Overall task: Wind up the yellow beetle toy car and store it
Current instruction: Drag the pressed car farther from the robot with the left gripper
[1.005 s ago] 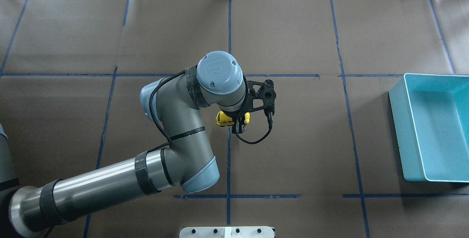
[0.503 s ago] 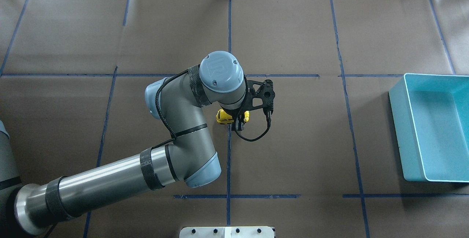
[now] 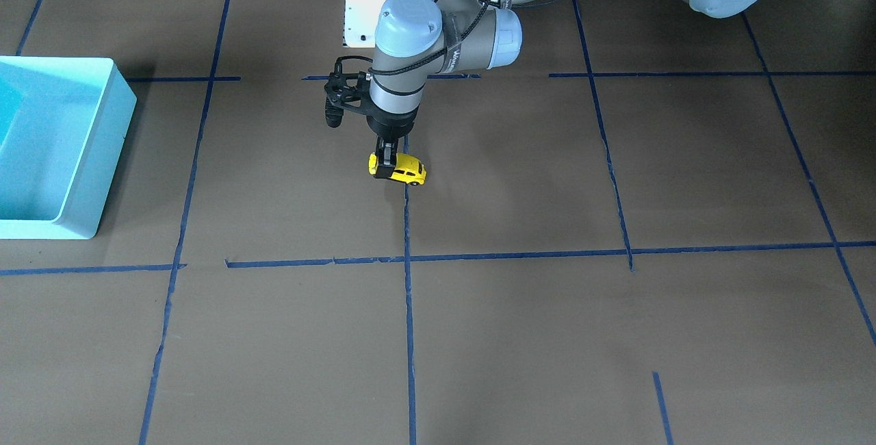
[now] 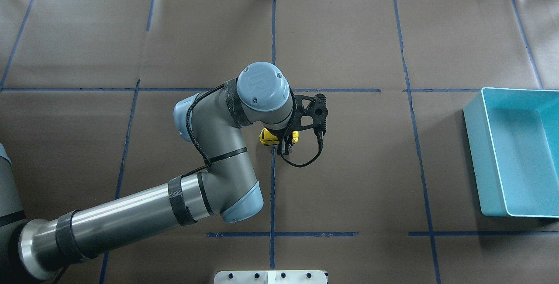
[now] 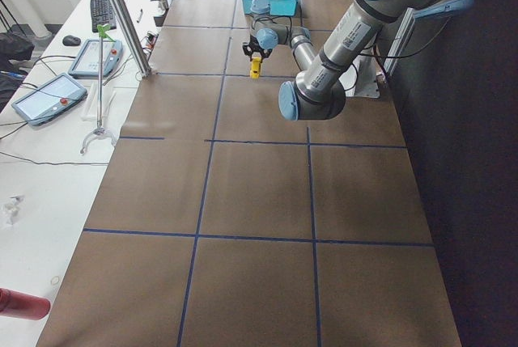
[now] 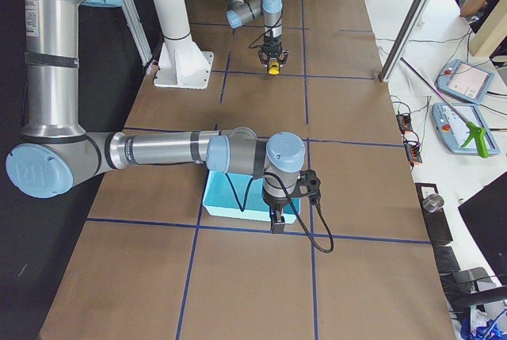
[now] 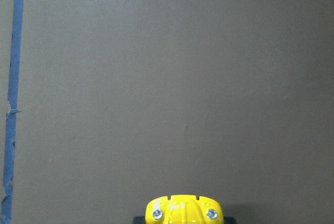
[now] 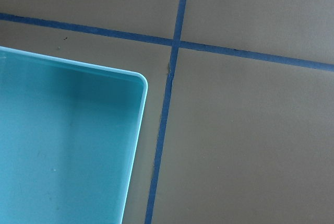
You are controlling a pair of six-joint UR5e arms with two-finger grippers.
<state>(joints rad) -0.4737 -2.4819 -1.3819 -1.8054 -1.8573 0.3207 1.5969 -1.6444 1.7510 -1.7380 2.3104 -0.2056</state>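
Left gripper pinches the small yellow beetle-shaped toy car across its width; the turquoise plastic bin lies well apart, toward the robot's right.

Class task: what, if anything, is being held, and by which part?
The left gripper holds the yellow beetle toy car, clamped across its body toward one end.

bright even overhead light, soft shadows, edges perhaps slightly warped.

Brown-papered table, blue tape grid; turquoise bin right end; yellow beetle toy car possibly touching.
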